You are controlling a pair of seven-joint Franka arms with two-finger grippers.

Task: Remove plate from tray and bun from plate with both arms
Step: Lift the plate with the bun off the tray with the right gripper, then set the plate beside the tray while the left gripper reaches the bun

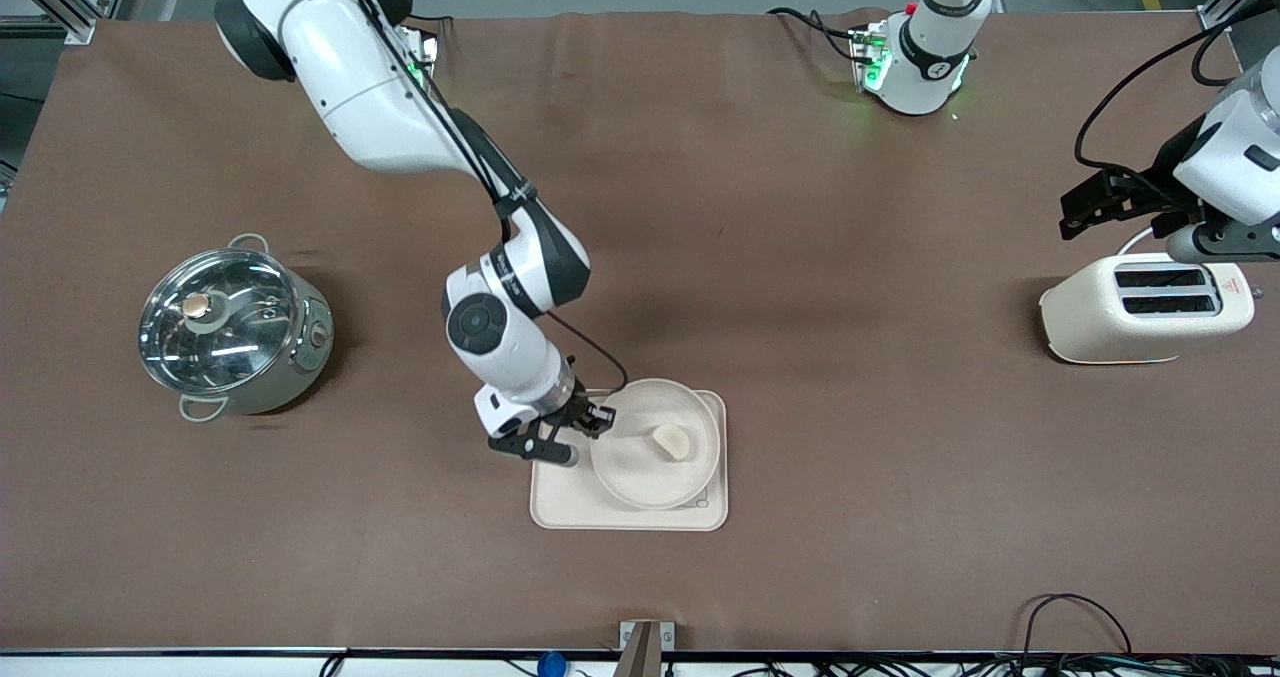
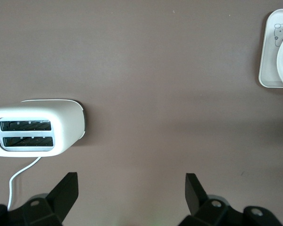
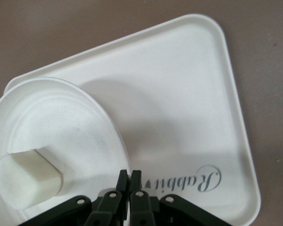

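The round cream plate (image 1: 640,477) sits over the rectangular rabbit tray (image 1: 630,515), with the pale bun (image 1: 673,441) lying on it. My right gripper (image 1: 595,419) is shut on the plate's rim at the edge toward the right arm's end. In the right wrist view the gripper (image 3: 130,175) pinches the rim of the plate (image 3: 61,122). There the bun (image 3: 26,181) lies inside the plate, above the tray (image 3: 179,117). My left gripper (image 1: 1085,207) is open and empty, waiting above the table beside the toaster; it also shows in the left wrist view (image 2: 132,181).
A cream toaster (image 1: 1145,307) stands at the left arm's end and shows in the left wrist view (image 2: 35,134). A steel pot with a glass lid (image 1: 230,327) stands at the right arm's end. Brown cloth covers the table.
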